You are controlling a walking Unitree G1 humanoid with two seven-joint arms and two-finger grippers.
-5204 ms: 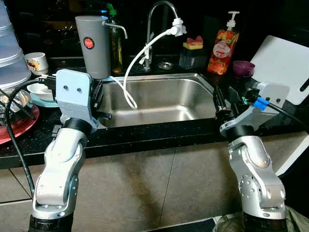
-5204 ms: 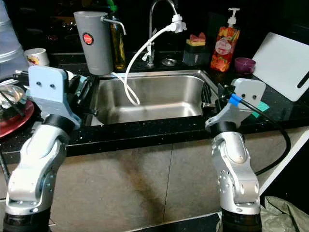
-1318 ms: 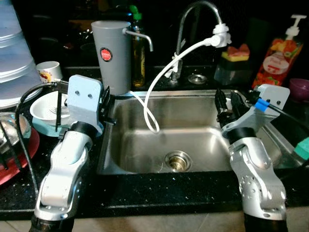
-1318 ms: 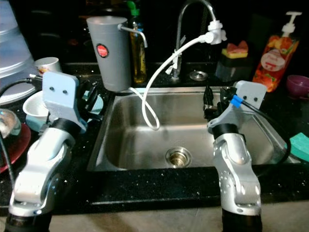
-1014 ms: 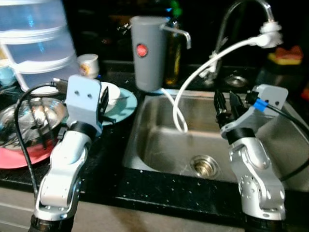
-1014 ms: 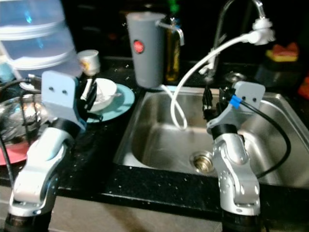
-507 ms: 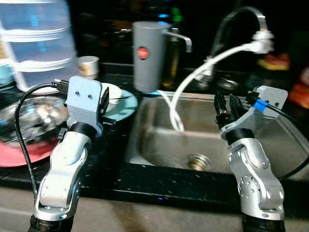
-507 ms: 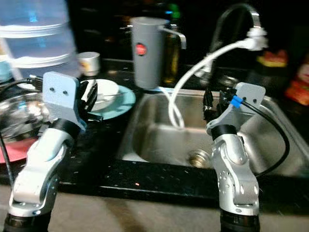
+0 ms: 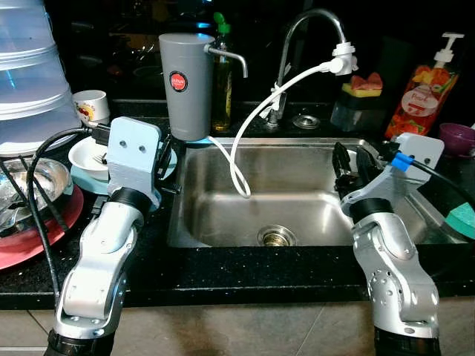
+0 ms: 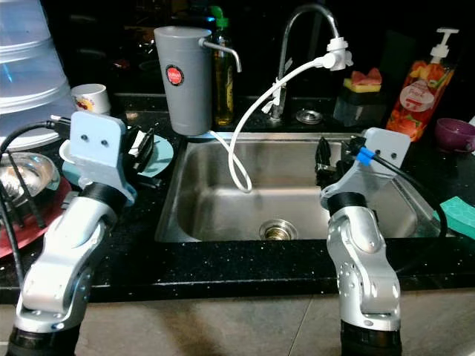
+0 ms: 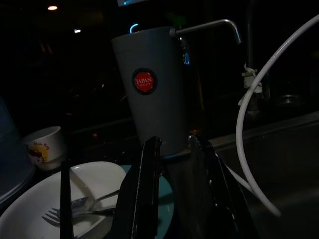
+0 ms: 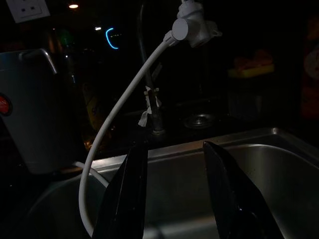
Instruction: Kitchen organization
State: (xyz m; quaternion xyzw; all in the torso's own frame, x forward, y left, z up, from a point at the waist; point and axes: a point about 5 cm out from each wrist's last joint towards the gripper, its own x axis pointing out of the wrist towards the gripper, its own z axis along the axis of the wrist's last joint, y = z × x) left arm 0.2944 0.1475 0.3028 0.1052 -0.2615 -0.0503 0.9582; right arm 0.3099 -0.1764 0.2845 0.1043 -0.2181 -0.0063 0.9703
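Two silver arms reach over a black speckled countertop (image 9: 245, 271) with a stainless steel sink (image 9: 297, 200) set into it. At the far left stands a stack of translucent plastic containers (image 9: 26, 81), and below it a round red plate (image 9: 37, 233) carries a shiny steel bowl (image 9: 22, 185). Behind these sits a small white cup with a printed picture (image 9: 92, 104). Next comes a white bowl (image 11: 45, 199) holding a fork (image 11: 75, 215) and a spoon (image 11: 87, 201); it rests on a teal plate (image 10: 162, 157) just beside the sink's left edge. The left gripper (image 11: 172, 149) hovers above this plate, its fingers (image 11: 144, 184) slightly parted and holding nothing. Just behind it, at the sink's back left corner, stands a tall grey water filter canister with a red round label and a metal spout (image 9: 187, 85), with a green-capped bottle of yellowish liquid (image 9: 222, 74) touching its right side. A white hose (image 9: 260, 119) loops from the canister's base up to a white fitting on the curved chrome tap (image 9: 308, 44). The right gripper (image 12: 172, 154) hangs over the sink's right part, fingers (image 12: 127, 199) spread apart and empty. Behind the sink sits a dark holder with a yellow and red sponge (image 9: 360, 104), then an orange pump bottle of dish soap (image 9: 424, 85), a small purple bowl (image 9: 456, 137), and a teal sponge (image 9: 462, 220) at the right edge.
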